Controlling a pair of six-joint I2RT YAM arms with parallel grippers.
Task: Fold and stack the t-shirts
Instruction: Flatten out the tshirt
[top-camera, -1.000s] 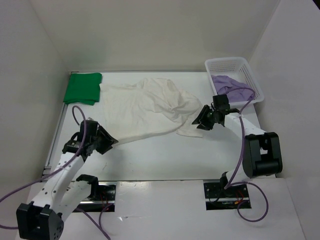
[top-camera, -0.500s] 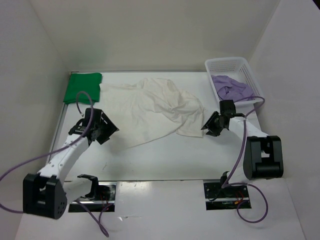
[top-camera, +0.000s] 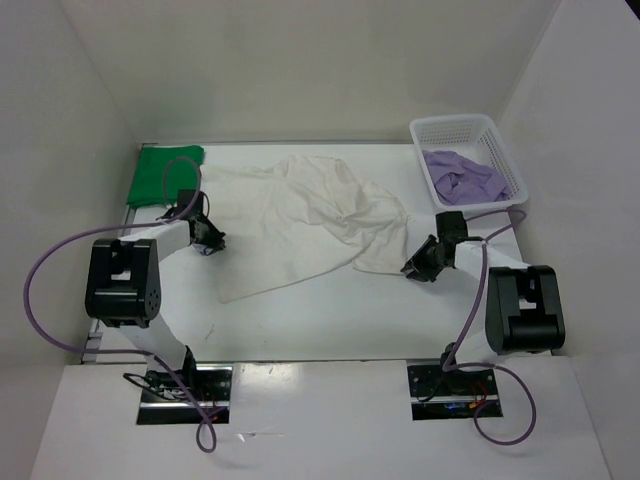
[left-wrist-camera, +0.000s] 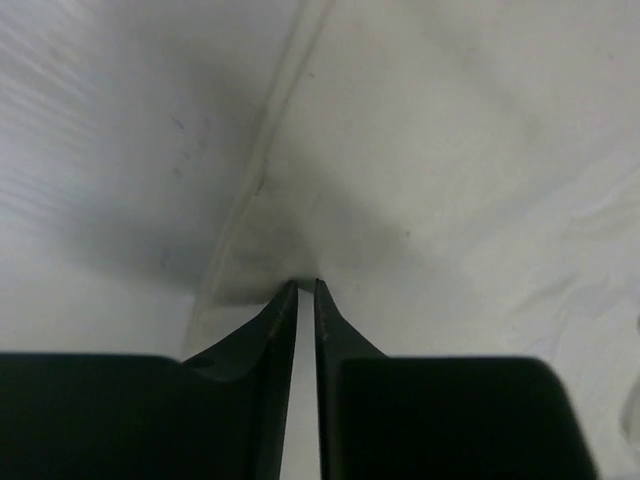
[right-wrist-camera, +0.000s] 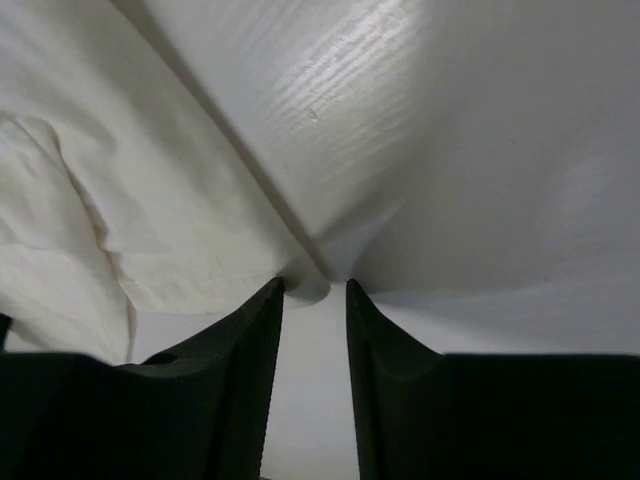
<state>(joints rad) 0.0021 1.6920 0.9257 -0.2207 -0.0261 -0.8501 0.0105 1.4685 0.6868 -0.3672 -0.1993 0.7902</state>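
Left tool (left-wrist-camera: 306, 285): finger bases cut off at frame bottom; tips at white t-shirt (left-wrist-camera: 480, 200) hem, can't tell if cloth's pinched. Right tool (right-wrist-camera: 315, 285): bases cut off too. Top view: both tips too small to read. Lavender t-shirt (top-camera: 462, 176) partly hidden behind basket (top-camera: 455, 128) wall.

A white surface (top-camera: 330, 320) is boxed in by plain white walls (top-camera: 300, 70) behind and at both sides, under soft, even light, with faint shadows.
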